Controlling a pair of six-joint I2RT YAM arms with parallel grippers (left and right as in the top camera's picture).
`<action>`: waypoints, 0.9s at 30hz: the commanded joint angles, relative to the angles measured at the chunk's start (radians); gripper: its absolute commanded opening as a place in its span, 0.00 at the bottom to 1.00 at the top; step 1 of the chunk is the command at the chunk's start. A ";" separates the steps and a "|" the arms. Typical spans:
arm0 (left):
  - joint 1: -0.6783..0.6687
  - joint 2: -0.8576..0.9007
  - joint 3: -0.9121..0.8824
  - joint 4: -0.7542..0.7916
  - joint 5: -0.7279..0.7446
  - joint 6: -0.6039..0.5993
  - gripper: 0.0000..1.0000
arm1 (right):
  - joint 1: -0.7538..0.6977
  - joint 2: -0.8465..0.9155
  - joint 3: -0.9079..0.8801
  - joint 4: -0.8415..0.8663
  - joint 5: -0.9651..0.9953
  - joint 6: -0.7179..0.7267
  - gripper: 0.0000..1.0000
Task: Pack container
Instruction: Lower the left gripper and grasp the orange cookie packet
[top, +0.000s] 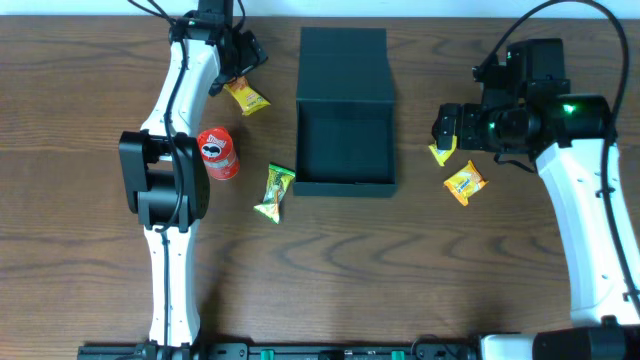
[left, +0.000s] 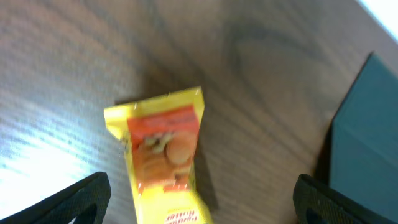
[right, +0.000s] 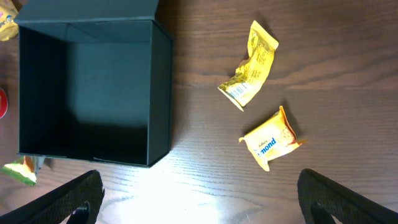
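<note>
We see left tool and right tool gaping, empty; open container at far edge of the worktop

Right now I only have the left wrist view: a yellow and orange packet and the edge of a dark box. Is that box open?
Observer: Yes. The container is open, its lid folded back flat, and nothing is inside.
Operator: What else is on my side?
Observer: A red can and a green packet are left of the container.
Operator: And the far side?
Observer: A crumpled yellow packet and a yellow-orange packet lie right of the container, near the open right tool.
</note>
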 joint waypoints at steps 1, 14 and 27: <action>-0.001 0.031 0.015 -0.032 0.003 -0.016 0.95 | -0.003 -0.002 0.018 -0.002 -0.008 0.018 0.99; -0.001 0.039 0.014 -0.106 -0.021 -0.015 0.95 | -0.003 -0.002 0.018 0.000 -0.008 0.034 0.99; -0.013 0.045 0.012 -0.109 -0.013 -0.042 0.92 | -0.003 -0.002 0.018 -0.011 -0.008 0.034 0.99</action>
